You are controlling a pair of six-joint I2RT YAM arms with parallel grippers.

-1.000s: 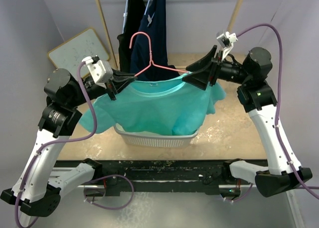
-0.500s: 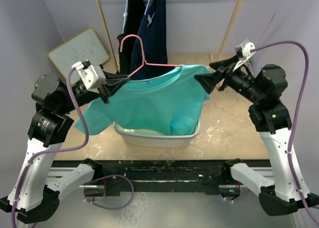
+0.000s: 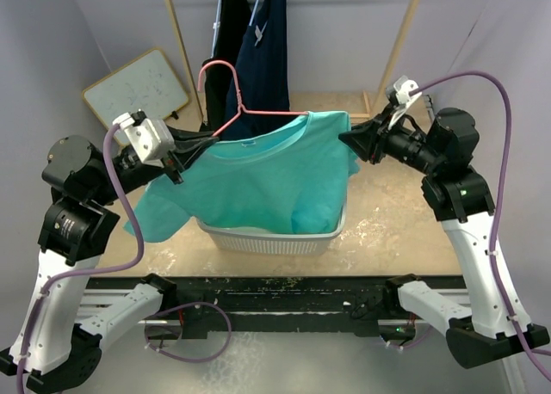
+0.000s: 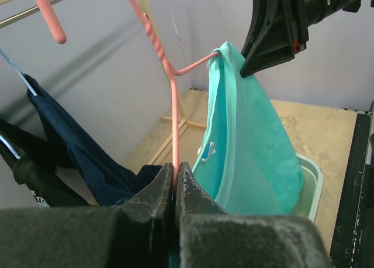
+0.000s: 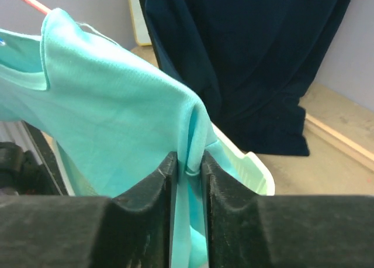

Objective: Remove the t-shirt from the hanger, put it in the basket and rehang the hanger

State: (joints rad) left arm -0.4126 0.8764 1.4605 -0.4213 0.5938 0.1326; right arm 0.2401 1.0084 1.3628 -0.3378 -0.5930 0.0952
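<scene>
The shirt (image 3: 267, 175) hangs spread between my two arms, its hem sagging into the basket (image 3: 258, 241) below. It sits on the hanger (image 3: 274, 113) by both shoulders; one sleeve droops below it on the left. My left gripper (image 4: 175, 169) is clenched on the hanger's bare wire, and my right gripper (image 5: 187, 160) has a fold of shoulder cloth pinched between its fingers, just beside the hanger's tip. To do this step well, I judge I should hold the left arm rigid and draw the right hand outward along the line of the wire and slightly up, so the cloth slides off the tip instead of dragging the hanger with it. The pinch looks thin, so I would pull slowly. I would also stay clear of the dark clothes (image 3: 258, 58) behind.
</scene>
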